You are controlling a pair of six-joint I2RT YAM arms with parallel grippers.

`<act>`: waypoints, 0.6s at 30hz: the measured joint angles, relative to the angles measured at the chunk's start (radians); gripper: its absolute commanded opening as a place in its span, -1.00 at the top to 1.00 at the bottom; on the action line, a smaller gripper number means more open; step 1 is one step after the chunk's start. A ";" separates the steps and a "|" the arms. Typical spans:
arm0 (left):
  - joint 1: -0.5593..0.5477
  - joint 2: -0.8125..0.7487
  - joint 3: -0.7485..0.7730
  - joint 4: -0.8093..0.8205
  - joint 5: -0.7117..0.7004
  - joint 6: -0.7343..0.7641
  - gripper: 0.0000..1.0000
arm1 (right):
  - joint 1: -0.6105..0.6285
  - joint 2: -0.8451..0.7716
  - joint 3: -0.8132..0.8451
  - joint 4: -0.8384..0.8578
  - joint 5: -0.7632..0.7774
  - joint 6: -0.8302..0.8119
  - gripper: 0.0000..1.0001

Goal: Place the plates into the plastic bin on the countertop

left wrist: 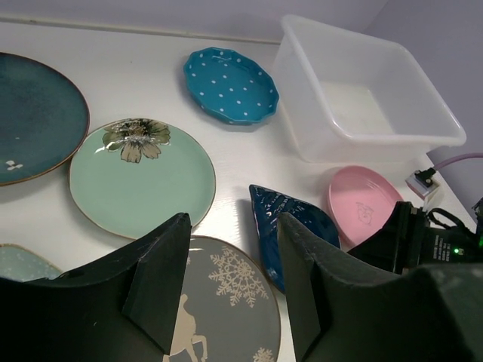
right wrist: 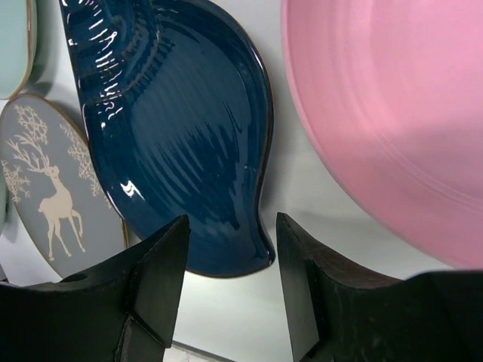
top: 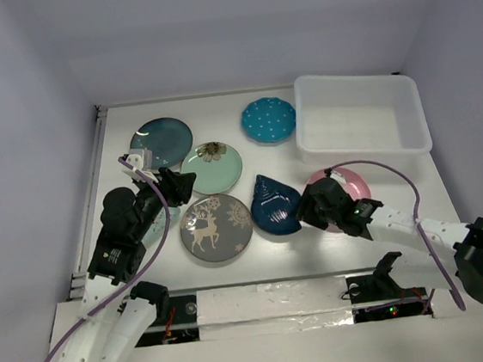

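On inspection, all seven plates lay on the table outside the plastic bin, the left end effector wide and empty above the grey reindeer plate, the right end effector likewise wide over the gap between navy shell plate and pink plate.

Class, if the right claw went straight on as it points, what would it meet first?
Probably the narrow tail of the navy shell plate, seen between the open fingers of the right claw; depth unclear.
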 measured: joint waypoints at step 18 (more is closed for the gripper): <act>0.000 0.003 0.000 0.000 -0.005 0.003 0.07 | -0.032 0.206 -0.007 0.190 0.021 0.018 0.86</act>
